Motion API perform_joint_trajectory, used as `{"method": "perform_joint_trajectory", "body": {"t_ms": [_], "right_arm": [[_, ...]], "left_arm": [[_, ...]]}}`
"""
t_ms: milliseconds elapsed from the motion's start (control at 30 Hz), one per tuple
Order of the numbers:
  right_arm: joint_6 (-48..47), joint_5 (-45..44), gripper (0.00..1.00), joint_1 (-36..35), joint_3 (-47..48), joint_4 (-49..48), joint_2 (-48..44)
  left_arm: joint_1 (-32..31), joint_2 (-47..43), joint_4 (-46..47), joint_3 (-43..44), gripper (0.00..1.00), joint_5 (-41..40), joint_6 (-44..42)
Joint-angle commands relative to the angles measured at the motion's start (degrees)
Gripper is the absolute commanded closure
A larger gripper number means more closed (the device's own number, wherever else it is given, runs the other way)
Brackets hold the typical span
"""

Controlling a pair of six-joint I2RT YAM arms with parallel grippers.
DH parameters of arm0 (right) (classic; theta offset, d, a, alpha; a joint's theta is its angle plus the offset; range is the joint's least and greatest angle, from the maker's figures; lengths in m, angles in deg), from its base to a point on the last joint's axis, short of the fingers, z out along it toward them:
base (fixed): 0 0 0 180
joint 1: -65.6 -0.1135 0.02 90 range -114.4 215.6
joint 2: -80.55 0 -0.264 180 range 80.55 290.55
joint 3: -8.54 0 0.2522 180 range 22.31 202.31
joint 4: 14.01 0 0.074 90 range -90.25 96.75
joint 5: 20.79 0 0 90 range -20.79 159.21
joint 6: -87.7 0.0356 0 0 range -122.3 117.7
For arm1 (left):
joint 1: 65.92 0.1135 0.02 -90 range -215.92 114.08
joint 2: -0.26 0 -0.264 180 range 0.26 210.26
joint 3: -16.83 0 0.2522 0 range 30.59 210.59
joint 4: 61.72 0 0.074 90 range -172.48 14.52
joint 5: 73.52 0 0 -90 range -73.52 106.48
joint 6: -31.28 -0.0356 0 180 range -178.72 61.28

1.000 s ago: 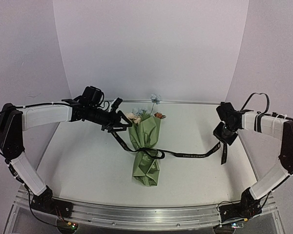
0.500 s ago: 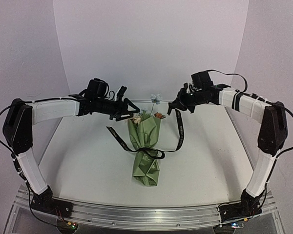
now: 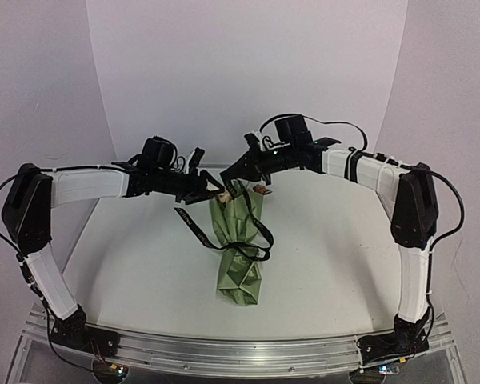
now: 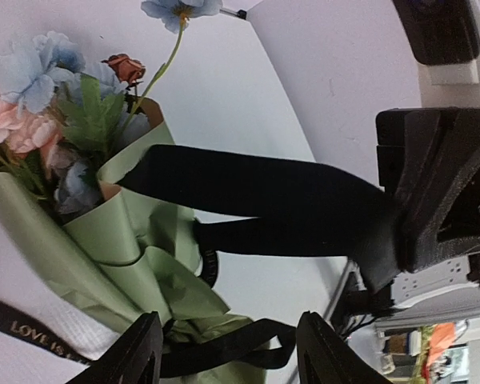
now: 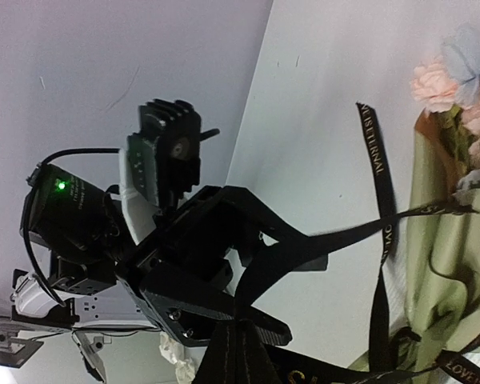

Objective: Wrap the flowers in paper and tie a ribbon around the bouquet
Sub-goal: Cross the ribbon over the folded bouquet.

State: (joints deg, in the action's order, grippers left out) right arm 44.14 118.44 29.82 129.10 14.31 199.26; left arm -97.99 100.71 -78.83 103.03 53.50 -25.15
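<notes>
nearest you, the narrow end of the bouquet [image 3: 240,282] lies on the white table [image 3: 128,272], roughly midway between the two arm bases, and its body runs away from you toward the back wall. the olive-green paper [image 4: 104,240] is wrapped around the stems as a cone, with a strip of its tan inner face showing at the wide end.

a little farther on, the black ribbon [image 3: 194,228] circles the cone about halfway up and bunches into a loop on the cone's right side. one tail runs from there out to the left and lies flat on the table, its light lettering facing up. the other tail rises off the loop and climbs over the paper to your right gripper.

farther still, at the wide end, the flowers [image 4: 40,120] stand out of the paper: pale blue, pink and a small brownish bud, with one blue bloom on a long thin stem reaching past the rest.

above that end your left gripper [image 3: 216,192] hangs with its fingers apart and nothing pinched between them. your right gripper [image 3: 235,174] comes in from the other side, just beside it, its fingers pressed together on the raised ribbon tail. the two grippers nearly meet over the blooms.
</notes>
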Motion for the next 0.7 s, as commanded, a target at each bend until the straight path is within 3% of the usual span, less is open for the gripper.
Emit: {"method": "perform_joint_trajectory", "body": {"t_ms": [0, 133, 367, 533, 667], "right_arm": [[3.6, 5.0, 1.00, -1.2, 3.0, -5.1, 1.8], [4.1, 5.2, 1.00, -1.2, 1.8, -5.2, 1.1], [5.2, 7.3, 1.00, -1.2, 1.0, -5.2, -0.1], [5.2, 9.4, 1.00, -1.3, 0.8, -5.0, -0.3], [4.9, 10.6, 1.00, -1.2, 0.8, -5.0, -0.2]], "left_arm": [[0.2, -9.5, -6.6, -2.2, 0.41, -9.0, -20.4], [0.3, -12.1, -2.1, -5.3, 0.42, -12.9, -29.7], [0.3, -13.2, 12.9, -13.5, 0.43, -4.7, -45.7], [0.3, -13.3, 20.2, -18.0, 0.41, -4.9, -52.1], [0.3, -11.1, 19.5, -16.3, 0.40, -5.0, -55.0]]}}
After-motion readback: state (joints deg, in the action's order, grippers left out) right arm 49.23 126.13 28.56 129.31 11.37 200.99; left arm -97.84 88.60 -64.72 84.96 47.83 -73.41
